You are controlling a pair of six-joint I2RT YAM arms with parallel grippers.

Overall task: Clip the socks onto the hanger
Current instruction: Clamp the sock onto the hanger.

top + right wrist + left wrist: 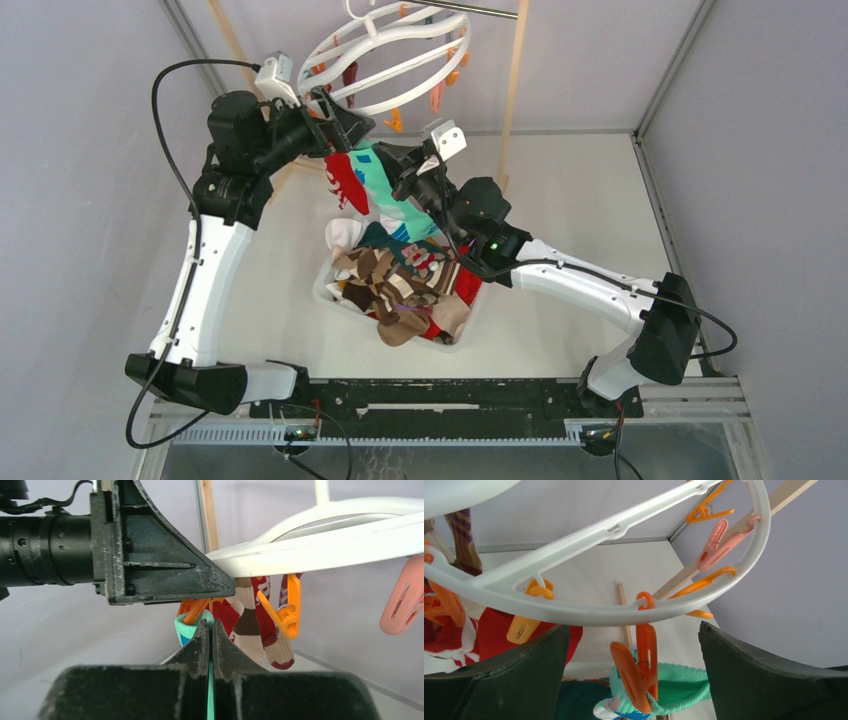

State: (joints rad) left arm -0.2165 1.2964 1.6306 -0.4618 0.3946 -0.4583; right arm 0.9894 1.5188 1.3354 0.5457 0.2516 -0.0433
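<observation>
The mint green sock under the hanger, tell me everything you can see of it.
The mint sock is ribbed knit, with white and blue marks lower down. It hangs below the hanger, its cuff bitten by an orange peg. The right gripper, shut, pinches its fabric; a red sock hangs beside it.

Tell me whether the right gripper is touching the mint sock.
Touching. In the right wrist view the right gripper is shut on the mint sock, fabric pinched between.

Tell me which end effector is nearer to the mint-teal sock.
Right. The right end effector is shut on the mint-teal sock just below its orange peg; the left end effector is open, straddling that peg above the sock.
</observation>
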